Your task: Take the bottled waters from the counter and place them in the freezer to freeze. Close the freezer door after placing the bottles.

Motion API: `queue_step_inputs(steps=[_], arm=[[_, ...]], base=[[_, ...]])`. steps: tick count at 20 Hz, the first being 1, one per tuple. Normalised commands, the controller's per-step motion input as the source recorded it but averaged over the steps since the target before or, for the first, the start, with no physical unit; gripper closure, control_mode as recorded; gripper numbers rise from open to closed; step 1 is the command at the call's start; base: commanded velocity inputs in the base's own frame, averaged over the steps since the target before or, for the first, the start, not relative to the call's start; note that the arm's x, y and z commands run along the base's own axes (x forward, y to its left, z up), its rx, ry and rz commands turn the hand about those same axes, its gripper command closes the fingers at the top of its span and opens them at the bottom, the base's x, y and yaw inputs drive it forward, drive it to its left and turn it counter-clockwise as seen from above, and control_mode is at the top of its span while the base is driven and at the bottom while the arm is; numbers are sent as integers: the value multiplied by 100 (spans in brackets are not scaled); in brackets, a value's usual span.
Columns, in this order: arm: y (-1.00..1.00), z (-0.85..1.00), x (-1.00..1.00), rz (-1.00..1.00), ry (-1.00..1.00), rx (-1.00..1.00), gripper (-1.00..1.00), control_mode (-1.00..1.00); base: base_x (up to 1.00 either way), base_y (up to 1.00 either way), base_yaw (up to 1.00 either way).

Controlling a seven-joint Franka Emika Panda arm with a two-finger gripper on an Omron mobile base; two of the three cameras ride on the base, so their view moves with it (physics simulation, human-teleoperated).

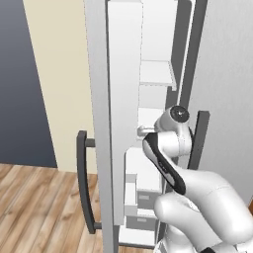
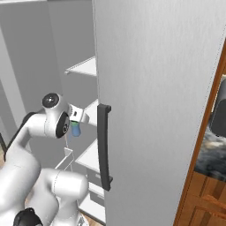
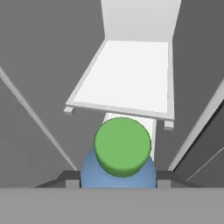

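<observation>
Arm rises from the base, elbow bent high, forearm reaching forward at mid height. Wrist joint is level, hand pointing away from the base. Gripper point(image 2: 76, 128) is seen in the right base view just past the wrist, fingers angled down. In the hand view the two dark fingertips point(image 3: 65, 178) sit either side of the blue-tinted bottle point(image 3: 118, 168), pressed against its sides, green cap toward the camera. Jaws closed around the bottle body, holding it upright. In the left base view the hand point(image 1: 148, 131) points forward, fingers hidden.
</observation>
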Motion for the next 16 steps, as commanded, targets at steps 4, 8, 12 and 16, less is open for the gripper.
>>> queue_step_inputs(steps=[4, 8, 12, 16], arm=[[3, 0, 39, -5, 0, 0, 100, -100], [0, -7, 38, -5, 0, 0, 100, -100], [0, -15, 36, -3, 0, 0, 100, -100], [0, -11, 43, -3, 0, 0, 100, -100]], base=[[0, 0, 0], [0, 0, 0], [0, 0, 0], [0, 0, 0]])
